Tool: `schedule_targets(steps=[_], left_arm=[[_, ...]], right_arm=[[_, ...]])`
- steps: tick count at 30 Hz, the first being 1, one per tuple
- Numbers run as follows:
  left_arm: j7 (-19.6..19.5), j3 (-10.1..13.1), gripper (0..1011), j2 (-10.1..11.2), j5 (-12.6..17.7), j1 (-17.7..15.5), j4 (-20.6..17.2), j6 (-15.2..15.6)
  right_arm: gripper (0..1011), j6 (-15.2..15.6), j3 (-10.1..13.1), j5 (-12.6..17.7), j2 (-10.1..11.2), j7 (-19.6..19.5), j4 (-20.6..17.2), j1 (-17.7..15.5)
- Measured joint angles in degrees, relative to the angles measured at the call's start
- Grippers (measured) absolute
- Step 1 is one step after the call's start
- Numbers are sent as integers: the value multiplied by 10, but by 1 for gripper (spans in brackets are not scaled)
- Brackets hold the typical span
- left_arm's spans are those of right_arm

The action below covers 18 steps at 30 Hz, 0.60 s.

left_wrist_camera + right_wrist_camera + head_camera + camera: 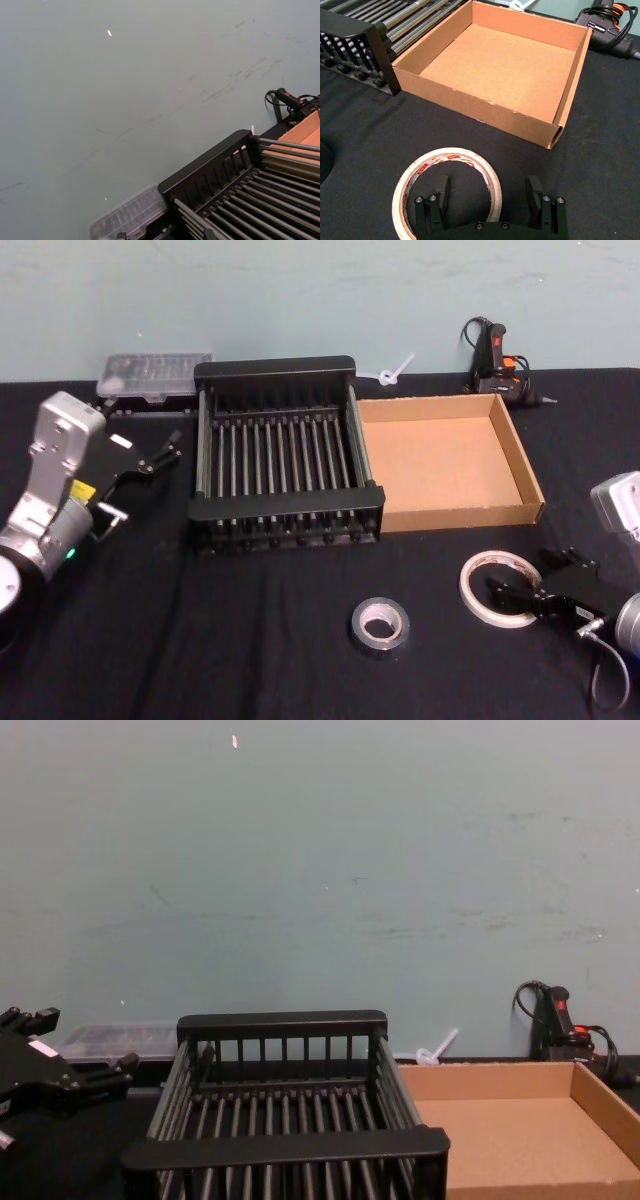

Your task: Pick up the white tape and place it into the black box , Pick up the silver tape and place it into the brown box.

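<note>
Black cloth bears thin white tape [500,587], red-labelled inside.

The head view looks down over the whole counter [120,640]. The chest view sits low, facing the wall across the black box [285,1145]. The left wrist view tilts up at that box's corner; the right wrist view hovers close before the brown box [505,65].

Right gripper [532,577]: low at the 4 o'clock area of the head view, fingers spread apart, one finger [441,188] inside the white tape [445,190] ring, the other outside it. Left gripper [160,454]: raised at 9 o'clock, fingers parted, holding nothing.
</note>
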Motion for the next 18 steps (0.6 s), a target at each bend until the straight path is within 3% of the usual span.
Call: schedule_targets(steps=[18], left_arm=[[0,0,1001,0,0,0,0,0]], right_arm=[[1002,-5,7,-10,-6,9,-4,-4]])
